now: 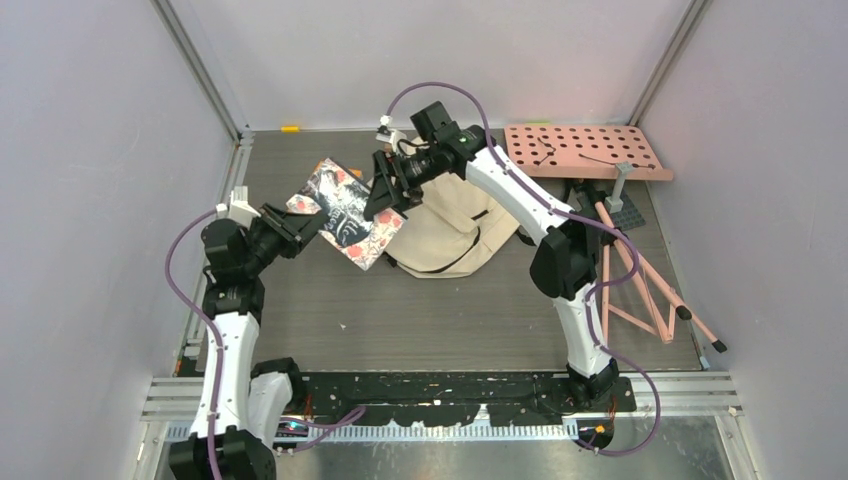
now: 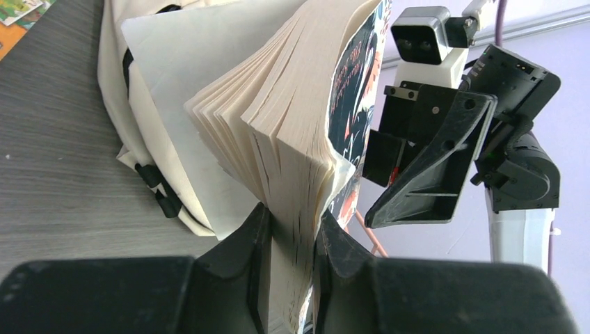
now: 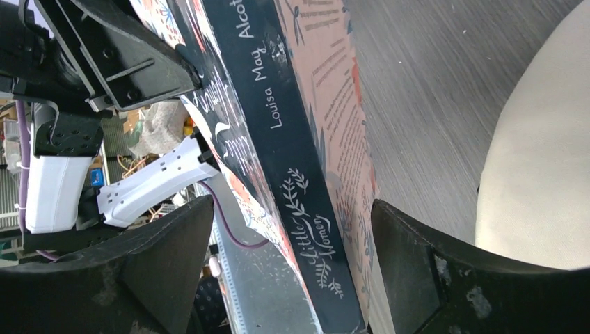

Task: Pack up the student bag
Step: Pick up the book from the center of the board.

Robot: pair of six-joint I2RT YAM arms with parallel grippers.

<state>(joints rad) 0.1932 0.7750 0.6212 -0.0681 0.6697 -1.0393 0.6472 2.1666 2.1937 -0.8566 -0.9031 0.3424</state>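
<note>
A thick paperback (image 1: 350, 222) with a floral cover and a dark spine reading "Little Women" (image 3: 278, 104) hangs above the table, left of the student bag. My left gripper (image 2: 292, 217) is shut on its page edge, and the pages (image 2: 278, 118) fan out above the fingers. My right gripper (image 3: 292, 205) is open and straddles the spine end, with a clear gap on its left side. In the top view the right gripper (image 1: 385, 195) sits at the book's far right edge. The cream student bag (image 1: 450, 235) lies flat behind the book; its opening is hidden.
A pink perforated board (image 1: 585, 150) stands at the back right, with pink stand legs (image 1: 640, 285) splayed over the table's right side. A colourful printed item (image 2: 15, 10) lies at the far corner of the left wrist view. Grey walls close in three sides.
</note>
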